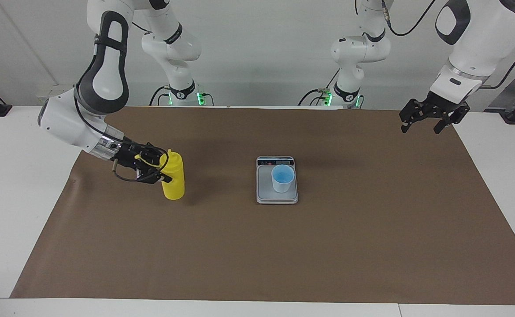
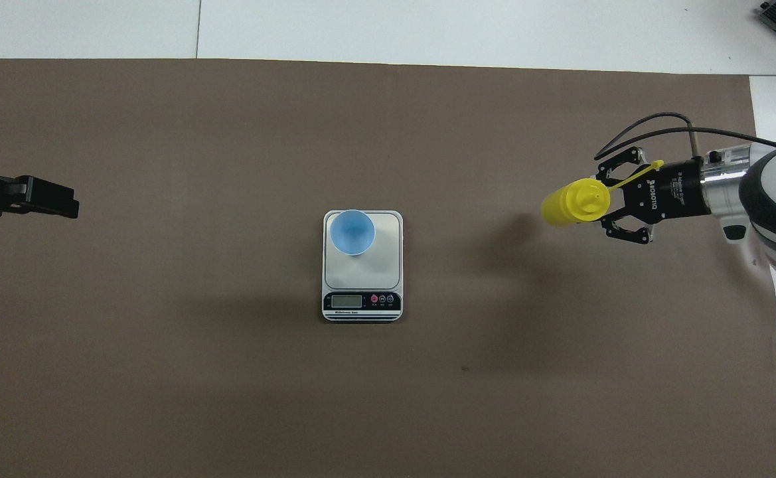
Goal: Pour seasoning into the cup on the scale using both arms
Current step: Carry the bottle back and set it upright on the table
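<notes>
Going across the facing view from its left edge, we meet the right arm first, reaching in low from its own end of the table. The right gripper [image 1: 162, 172] slants down, about halfway between level and straight down, and its fingers are clamped on the seasoning bottle [image 1: 173, 180] from the side, about the upper part of the body just under the cap. The bottle stands upright, with its base at or just above the brown mat [image 1: 257, 246]; we cannot tell from here whether it actually rests on the mat. In the overhead view the same gripper [image 2: 603, 202] shows one finger on either side of the bottle [image 2: 570, 204], and the thin yellow cap strap lies across the top of the gripper.

Next comes the scale [image 1: 277, 196], near the middle of the mat and well apart from the bottle, toward the left arm's end from it. Its dark display strip is on the edge nearer to the robots. The light-blue cup [image 1: 282, 178] stands upright on the weighing plate, set toward the plate's corner that is farther from the robots and toward the left arm's end, as the overhead view [image 2: 352, 232] makes plain on the scale [image 2: 388, 265].

Last we come to the left arm, which waits. The left gripper [image 1: 424, 125] hangs in the air over the edge of the mat at its own end of the table, its fingers spread apart and holding nothing, well apart from cup and scale.
</notes>
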Controlling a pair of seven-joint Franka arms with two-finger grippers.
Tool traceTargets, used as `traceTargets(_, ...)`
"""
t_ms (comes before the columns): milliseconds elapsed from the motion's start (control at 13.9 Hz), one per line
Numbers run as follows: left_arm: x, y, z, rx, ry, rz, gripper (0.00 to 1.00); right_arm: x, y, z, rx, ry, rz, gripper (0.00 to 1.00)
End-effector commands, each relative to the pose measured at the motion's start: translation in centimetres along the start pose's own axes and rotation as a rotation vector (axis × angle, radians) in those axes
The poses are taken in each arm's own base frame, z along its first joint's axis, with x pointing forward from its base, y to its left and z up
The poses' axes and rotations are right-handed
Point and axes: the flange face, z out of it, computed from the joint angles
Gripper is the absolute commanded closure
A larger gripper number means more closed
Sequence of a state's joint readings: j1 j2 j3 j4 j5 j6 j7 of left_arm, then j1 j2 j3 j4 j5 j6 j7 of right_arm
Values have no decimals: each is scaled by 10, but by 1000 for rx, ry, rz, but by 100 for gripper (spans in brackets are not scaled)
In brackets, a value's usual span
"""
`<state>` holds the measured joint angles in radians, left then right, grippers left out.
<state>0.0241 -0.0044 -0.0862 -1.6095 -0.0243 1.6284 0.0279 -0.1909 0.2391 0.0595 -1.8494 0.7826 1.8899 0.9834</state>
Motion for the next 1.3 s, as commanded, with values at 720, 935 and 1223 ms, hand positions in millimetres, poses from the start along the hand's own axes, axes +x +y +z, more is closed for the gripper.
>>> traceTargets(720,-9,-4,-4,13,-7,-5,0,70,33,23,69,-63,254,0)
traceTargets(935,-9,-3,-4,14,-7,-3,0,60,32,15,62,-29,213,0)
traceTargets(1223,-9,-3,-4,14,-7,-3,0,41,34,-14,2,151,59,0)
